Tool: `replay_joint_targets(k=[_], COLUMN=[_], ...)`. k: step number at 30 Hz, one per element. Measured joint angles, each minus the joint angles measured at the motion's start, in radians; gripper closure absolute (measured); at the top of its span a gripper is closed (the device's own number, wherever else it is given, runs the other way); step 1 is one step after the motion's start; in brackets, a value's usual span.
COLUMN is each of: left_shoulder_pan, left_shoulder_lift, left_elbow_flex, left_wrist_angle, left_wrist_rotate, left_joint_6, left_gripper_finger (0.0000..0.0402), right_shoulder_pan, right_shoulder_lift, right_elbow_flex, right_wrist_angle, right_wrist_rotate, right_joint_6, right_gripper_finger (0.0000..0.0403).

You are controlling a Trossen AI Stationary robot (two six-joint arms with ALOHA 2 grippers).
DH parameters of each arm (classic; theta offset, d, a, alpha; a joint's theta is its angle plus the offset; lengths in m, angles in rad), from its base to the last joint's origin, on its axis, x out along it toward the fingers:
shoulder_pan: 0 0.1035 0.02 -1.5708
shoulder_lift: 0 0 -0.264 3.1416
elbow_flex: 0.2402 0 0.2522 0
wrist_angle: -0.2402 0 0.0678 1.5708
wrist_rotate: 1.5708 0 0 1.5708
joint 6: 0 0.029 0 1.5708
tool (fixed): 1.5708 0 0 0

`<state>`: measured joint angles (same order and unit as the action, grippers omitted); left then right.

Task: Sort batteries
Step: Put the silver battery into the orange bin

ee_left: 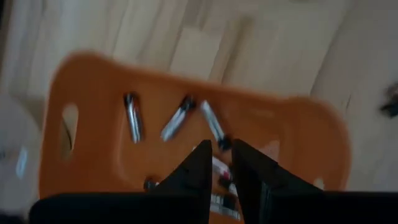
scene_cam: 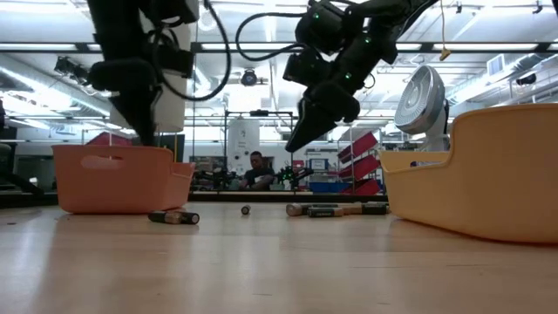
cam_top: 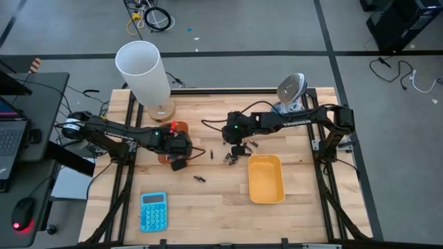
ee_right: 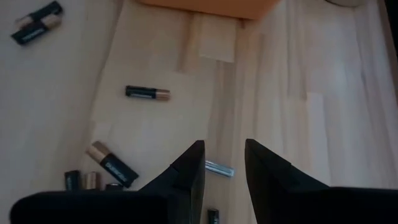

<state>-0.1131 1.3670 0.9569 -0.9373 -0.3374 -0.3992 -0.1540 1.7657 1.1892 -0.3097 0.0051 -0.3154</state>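
My left gripper (ee_left: 222, 152) hangs over the orange tray (ee_left: 93, 155), which holds several silvery batteries (ee_left: 132, 117), and is part open and empty. In the high view it shows at the tray's near edge (cam_top: 178, 164). My right gripper (ee_right: 224, 155) stands open above the table's middle (cam_top: 239, 150), fingers slanting down with nothing between them. Loose batteries lie flat on the wood under and around it: a silvery one (ee_right: 221, 168) just beyond its fingertips and dark ones (ee_right: 147, 93) (ee_right: 112, 163). The yellow tray (cam_top: 266, 178) sits to the near right. My left gripper has nothing between its two fingers. The batteries seen through the narrow gap lie in the tray beneath. The fingers come from above, slanting down. They hang clear above the orange tray's floor.
A white cylinder on a wooden base (cam_top: 145, 72) stands behind the orange tray, and a small fan (cam_top: 291, 90) is at the far right. A blue calculator (cam_top: 153, 211) lies near the front edge. More batteries (cam_top: 201, 178) (scene_cam: 174, 217) lie between the trays.
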Motion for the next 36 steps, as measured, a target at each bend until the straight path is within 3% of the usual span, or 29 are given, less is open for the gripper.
replay_joint_targets(k=[7,12,20,36], left_shoulder_pan=[0.000,0.000,0.000,0.000], left_shoulder_lift=[0.000,0.000,0.000,0.000], left_elbow_flex=[0.000,0.000,0.000,0.000], left_wrist_angle=[0.099,0.141,0.168,0.187], left_wrist_rotate=[-0.058,-0.106,-0.162,-0.171], left_joint_6=[0.100,0.114,0.134,0.136], left_gripper_finger=[0.0338,0.0338,0.0338,0.0338], right_shoulder_pan=[0.005,0.017,0.017,-0.003], right_shoulder_lift=[0.040,0.084,0.172,0.182], right_elbow_flex=[0.000,0.000,0.000,0.000], right_wrist_angle=[0.033,0.049,0.075,0.052], right_wrist_rotate=[0.002,0.070,0.095,0.110], right_joint_6=[0.009,-0.036,-0.055,-0.102], right_gripper_finger=[0.0304,0.0304,0.0304,0.0304])
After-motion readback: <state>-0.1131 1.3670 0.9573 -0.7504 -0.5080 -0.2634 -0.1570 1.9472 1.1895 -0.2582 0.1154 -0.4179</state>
